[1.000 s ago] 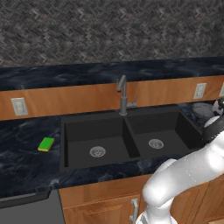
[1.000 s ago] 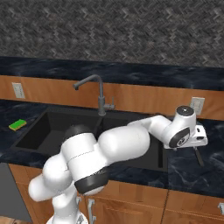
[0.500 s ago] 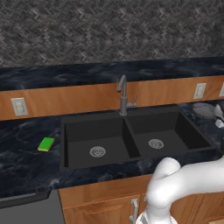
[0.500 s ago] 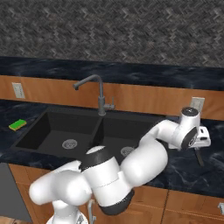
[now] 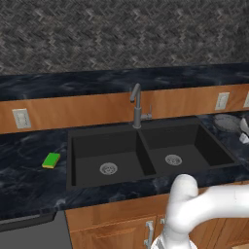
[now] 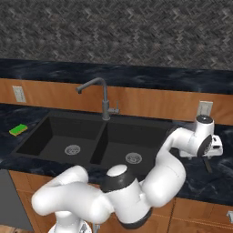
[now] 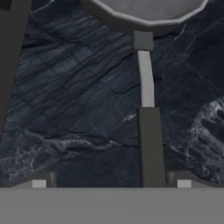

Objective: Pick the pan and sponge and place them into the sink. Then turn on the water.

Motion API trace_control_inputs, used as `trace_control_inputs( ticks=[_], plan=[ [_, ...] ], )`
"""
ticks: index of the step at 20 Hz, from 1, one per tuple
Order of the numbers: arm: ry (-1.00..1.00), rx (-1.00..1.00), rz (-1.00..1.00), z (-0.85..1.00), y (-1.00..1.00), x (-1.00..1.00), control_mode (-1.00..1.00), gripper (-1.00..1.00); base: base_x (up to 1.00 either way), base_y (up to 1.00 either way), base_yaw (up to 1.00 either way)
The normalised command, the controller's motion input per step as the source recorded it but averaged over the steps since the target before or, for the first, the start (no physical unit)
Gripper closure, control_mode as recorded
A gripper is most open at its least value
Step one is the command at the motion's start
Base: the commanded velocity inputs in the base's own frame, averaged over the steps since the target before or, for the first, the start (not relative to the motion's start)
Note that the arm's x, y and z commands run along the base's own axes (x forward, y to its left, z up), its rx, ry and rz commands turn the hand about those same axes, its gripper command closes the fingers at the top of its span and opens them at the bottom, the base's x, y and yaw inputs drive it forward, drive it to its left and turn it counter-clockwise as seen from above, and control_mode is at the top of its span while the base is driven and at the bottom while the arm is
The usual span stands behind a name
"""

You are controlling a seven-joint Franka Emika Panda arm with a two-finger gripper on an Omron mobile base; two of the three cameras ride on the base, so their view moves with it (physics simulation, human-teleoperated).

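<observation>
Lowered over the pan [image 7: 148, 13], open gripper [image 7: 111, 183] straddles its handle, which points toward the camera.

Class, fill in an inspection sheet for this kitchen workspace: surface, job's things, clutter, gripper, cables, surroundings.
Surface: dark marbled counter around the sink.
Job's things: pan on the counter right of the sink, handle running towards the camera in the hand view; green sponge on the counter left of the sink; both basins hold nothing.
Clutter: nothing seen.
Gripper: gripper open, a fingertip on each side of the pan handle, low over it.
Cables: nothing seen.
Surroundings: faucet behind the divider, no water running; wall outlets; wooden cabinets below.
</observation>
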Motion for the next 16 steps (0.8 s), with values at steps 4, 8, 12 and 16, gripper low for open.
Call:
trace_control_inputs(
  ticks=[4,8,12,16],
  plan=[
    [0.05,0.01,0.0,-0.25,-0.18,0.26,-1.0,-1.0,0.0,0.0,0.0],
    [0.02,0.0,0.0,-0.16,-0.24,0.28,-1.0,-1.0,0.0,0.0,0.0],
    [0.01,0.01,0.0,-0.14,-0.31,0.26,-1.0,-1.0,0.0,0.0,0.0],
    [0.04,0.04,0.0,-0.33,-0.24,0.21,-1.0,-1.0,0.0,0.0,0.0]
  ],
)
